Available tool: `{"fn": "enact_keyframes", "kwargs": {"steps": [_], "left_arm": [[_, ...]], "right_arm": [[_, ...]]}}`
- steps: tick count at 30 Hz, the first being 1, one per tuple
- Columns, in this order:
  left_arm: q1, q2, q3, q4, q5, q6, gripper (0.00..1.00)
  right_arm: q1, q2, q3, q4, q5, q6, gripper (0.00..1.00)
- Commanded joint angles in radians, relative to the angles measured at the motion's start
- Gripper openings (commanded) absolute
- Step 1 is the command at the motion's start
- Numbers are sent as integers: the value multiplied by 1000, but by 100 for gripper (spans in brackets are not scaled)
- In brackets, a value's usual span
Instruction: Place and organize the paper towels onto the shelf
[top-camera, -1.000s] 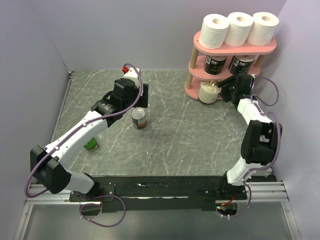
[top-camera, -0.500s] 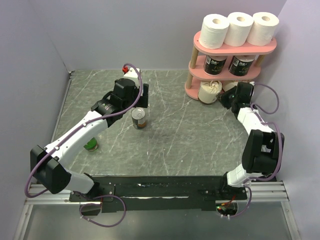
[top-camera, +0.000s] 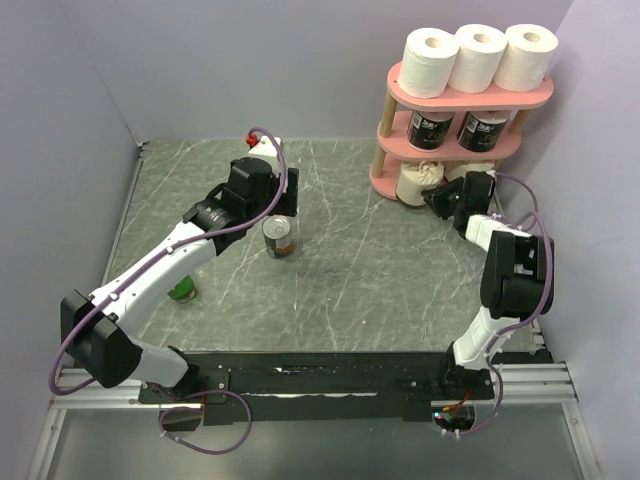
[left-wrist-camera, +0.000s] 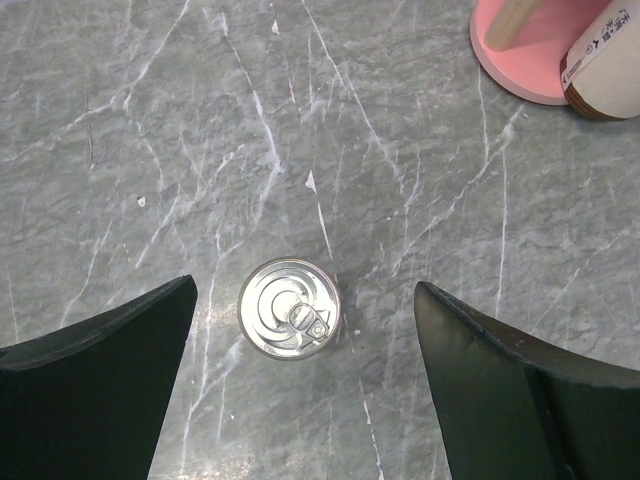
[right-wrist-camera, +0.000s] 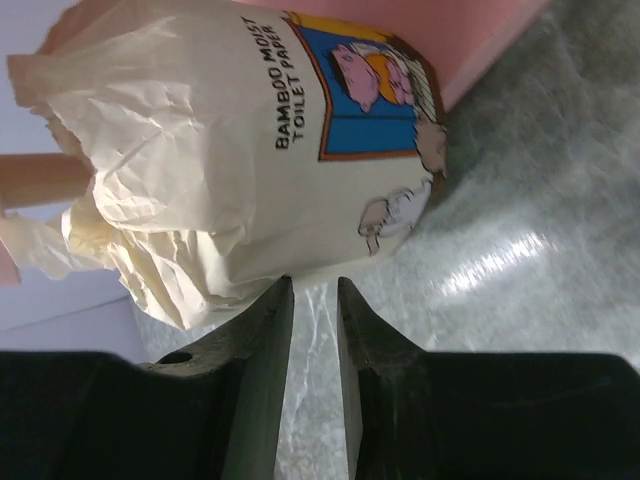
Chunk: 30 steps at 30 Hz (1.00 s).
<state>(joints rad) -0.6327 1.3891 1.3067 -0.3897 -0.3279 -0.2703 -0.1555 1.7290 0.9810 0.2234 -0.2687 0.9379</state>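
Marble table; roll reads "BAMBOO MOIST TOILET PAPER"; left jaws apart, right nearly closed.

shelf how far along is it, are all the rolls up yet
Nearly done. Three white rolls stand on the shelf's top board, two black-printed rolls on the middle. In hand: the right tool, nearly closed, is at a wrapped roll lying at the bottom board's edge. Left: settling that roll squarely; no other loose roll shows. The left tool, open, hangs over a can.
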Motion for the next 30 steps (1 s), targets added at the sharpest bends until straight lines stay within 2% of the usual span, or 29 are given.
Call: {"fn": "enact_keyframes", "kwargs": {"steps": [1,9,19,24,30], "left_arm": [[-5,-29,19,6,-19,19,96],[-5,-22,19,6,-16,17,96],[-5,-29,12,11,-25,19,96],[-5,-39,5,17,-20,28,96],[-5,-96,-32,74,10,46,96]], "right_arm": [[1,44,87,113,2,19,32],[8,136,189,125,0,48,35],[16,211,242,123,-4,84,37],[14,152,225,80,-29,42,39],[13,-2,185,-143,-93,-108,42]]}}
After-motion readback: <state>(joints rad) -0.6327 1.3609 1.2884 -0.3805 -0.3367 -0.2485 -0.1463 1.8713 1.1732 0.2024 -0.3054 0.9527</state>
